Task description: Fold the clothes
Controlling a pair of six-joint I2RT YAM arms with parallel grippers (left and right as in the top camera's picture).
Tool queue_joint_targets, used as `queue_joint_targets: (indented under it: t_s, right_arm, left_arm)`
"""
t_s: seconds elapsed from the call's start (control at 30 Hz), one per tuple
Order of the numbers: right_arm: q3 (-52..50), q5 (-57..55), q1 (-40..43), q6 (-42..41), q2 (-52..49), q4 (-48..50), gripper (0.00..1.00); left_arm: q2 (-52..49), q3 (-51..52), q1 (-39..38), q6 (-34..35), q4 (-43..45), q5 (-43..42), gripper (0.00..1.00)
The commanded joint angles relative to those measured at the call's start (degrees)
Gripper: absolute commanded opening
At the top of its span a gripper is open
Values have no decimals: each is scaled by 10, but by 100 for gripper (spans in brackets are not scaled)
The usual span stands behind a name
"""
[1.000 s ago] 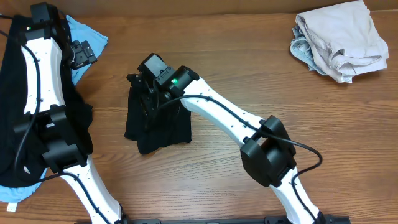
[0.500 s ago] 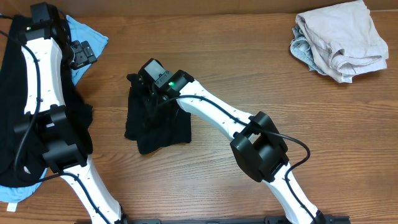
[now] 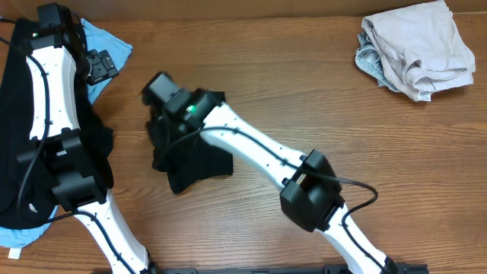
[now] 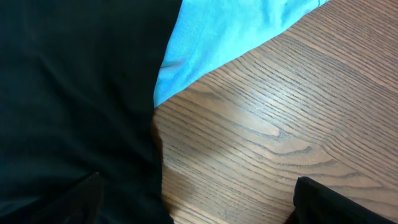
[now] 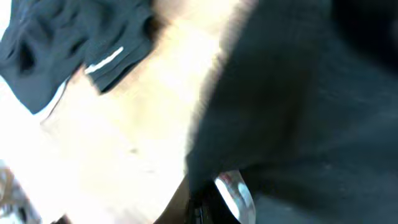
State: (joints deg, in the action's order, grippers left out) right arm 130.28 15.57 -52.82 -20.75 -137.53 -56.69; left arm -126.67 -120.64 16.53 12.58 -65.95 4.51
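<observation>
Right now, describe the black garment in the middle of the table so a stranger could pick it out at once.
Start from the wooden table and go to its middle, just left of centre, where the right arm reaches down. The crumpled black garment lies there alone on bare wood. Unlike the bigger black cloth at the left edge, no light-blue shirt touches it.

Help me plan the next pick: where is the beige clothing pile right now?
In the overhead view, the beige pile lies at the far right corner of the table, well apart from the black garment near the middle.
</observation>
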Motion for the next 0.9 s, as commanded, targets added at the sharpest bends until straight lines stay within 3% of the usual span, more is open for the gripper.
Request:
queue_joint_targets:
  t_s: [0.0, 0.1, 0.13, 0.17, 0.57, 0.63, 0.77, 0.87]
  right_arm:
    - [9, 16, -23, 13, 6, 0, 5]
    - [9, 38, -31, 39, 6, 4, 34]
    - [9, 47, -32, 47, 6, 4, 49]
    - [10, 47, -32, 47, 6, 2, 53]
    - [52, 50, 149, 52, 32, -199, 63]
    - [39, 60, 178, 74, 30, -215, 70]
    - [-43, 121, 214, 89, 29, -180, 86]
    - [-104, 192, 219, 90, 30, -131, 84]
  left_arm:
    - [4, -4, 0, 11, 0, -5, 100]
    - [4, -4, 0, 11, 0, -5, 100]
    - [4, -4, 0, 11, 0, -5, 100]
    - [4, -4, 0, 11, 0, -5, 100]
    - [4, -4, 0, 7, 0, -5, 100]
    - [4, -4, 0, 7, 0, -5, 100]
    - [4, -4, 0, 7, 0, -5, 100]
    - [4, -4, 0, 7, 0, -5, 100]
